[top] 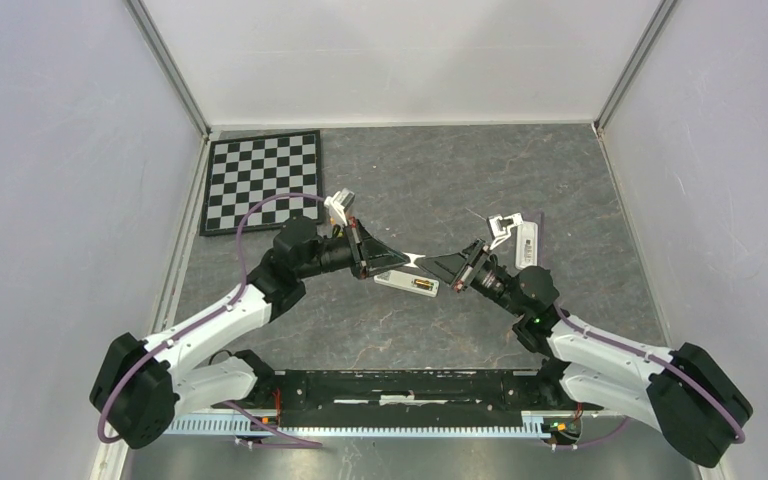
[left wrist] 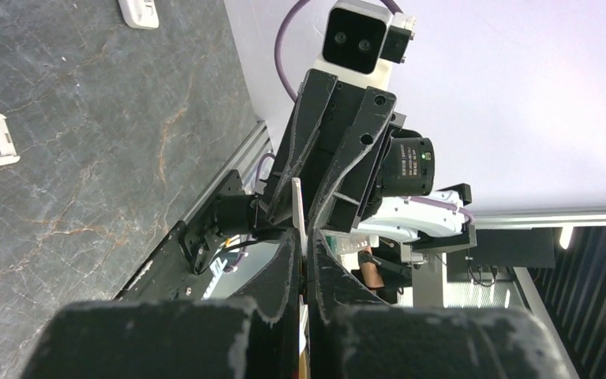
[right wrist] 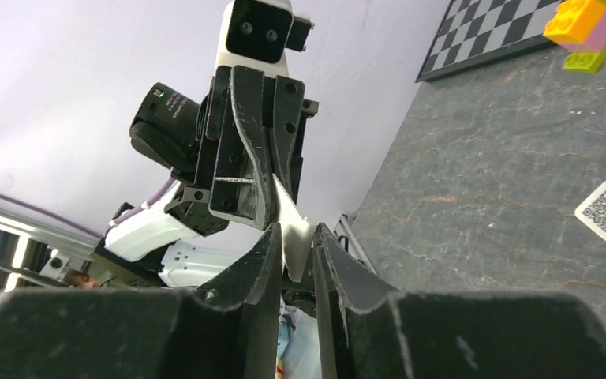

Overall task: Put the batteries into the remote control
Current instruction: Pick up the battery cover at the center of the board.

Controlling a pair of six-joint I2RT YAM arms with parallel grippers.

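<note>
Top external showed the left gripper (top: 400,257) and right gripper (top: 432,263) both pinching one white lid (top: 416,260). Some batteries (top: 422,287) lay in the remote control (top: 396,281), so maybe they were passing the lid over.

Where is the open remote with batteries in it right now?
Top view: the open remote lies on the table near centre, just on the near side of the thin white piece pinched between the left pincer and right pincer.

High rear overhead view; two close wrist views facing each other, all sharing tabletop (top: 410,190)
</note>
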